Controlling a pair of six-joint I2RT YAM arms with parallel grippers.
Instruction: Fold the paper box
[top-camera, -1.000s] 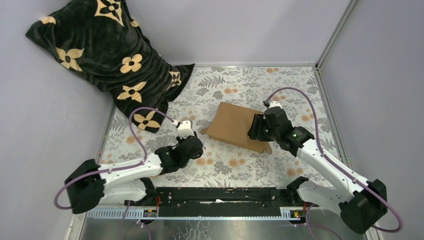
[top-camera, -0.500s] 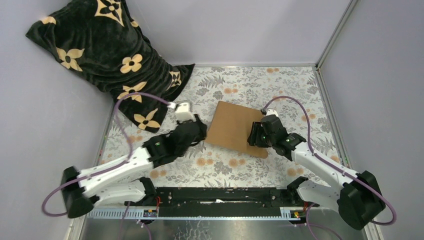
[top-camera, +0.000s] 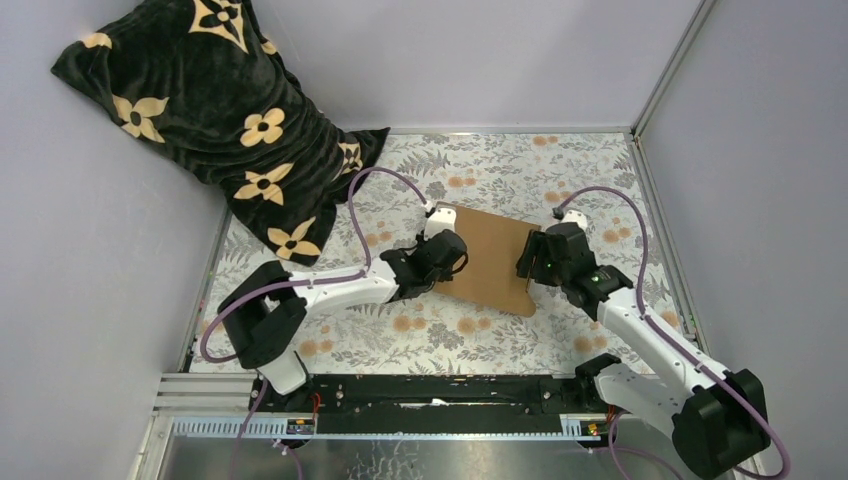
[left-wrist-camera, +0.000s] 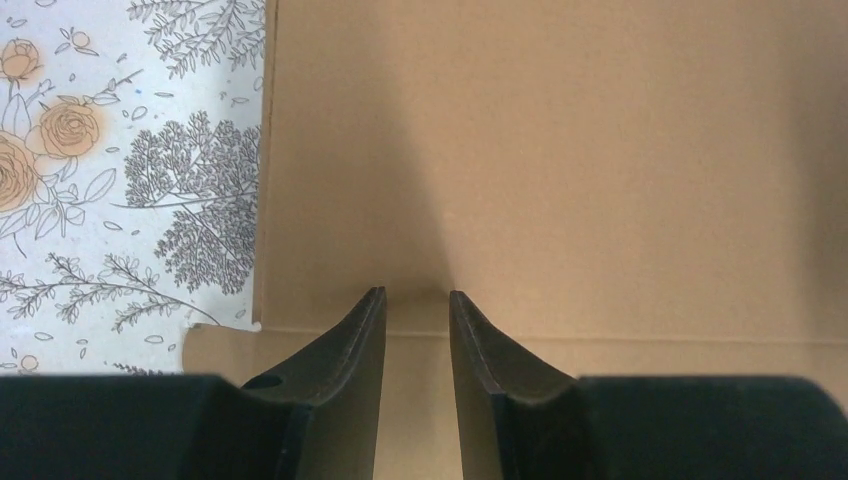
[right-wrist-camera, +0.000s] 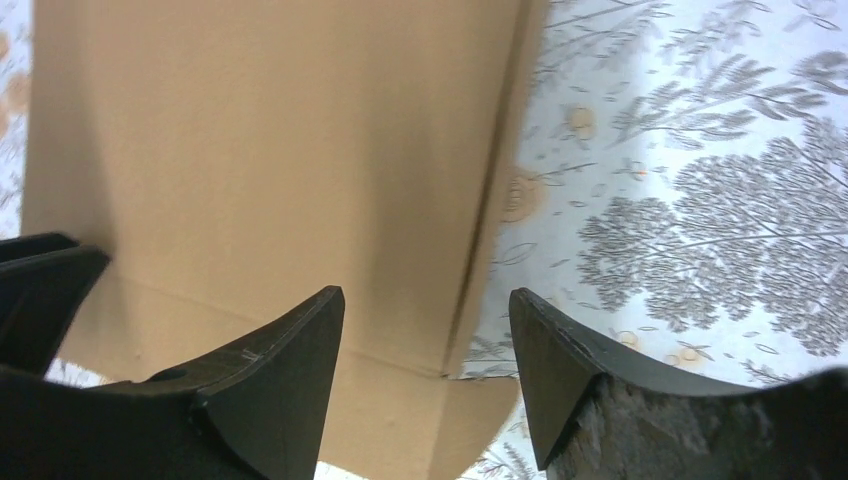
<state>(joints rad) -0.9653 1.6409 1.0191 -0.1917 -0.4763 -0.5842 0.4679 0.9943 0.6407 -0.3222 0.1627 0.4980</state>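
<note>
floral table bears paper box and dark blanket.

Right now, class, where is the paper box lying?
In the top view the paper box lies mid-table on the floral cover, between the left arm's jaws over its left edge and the right arm's jaws at its right edge.

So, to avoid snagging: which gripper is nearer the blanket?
Left. The left gripper is over the box's left edge, on the blanket's side; the right gripper is at the box's far, right edge.
</note>
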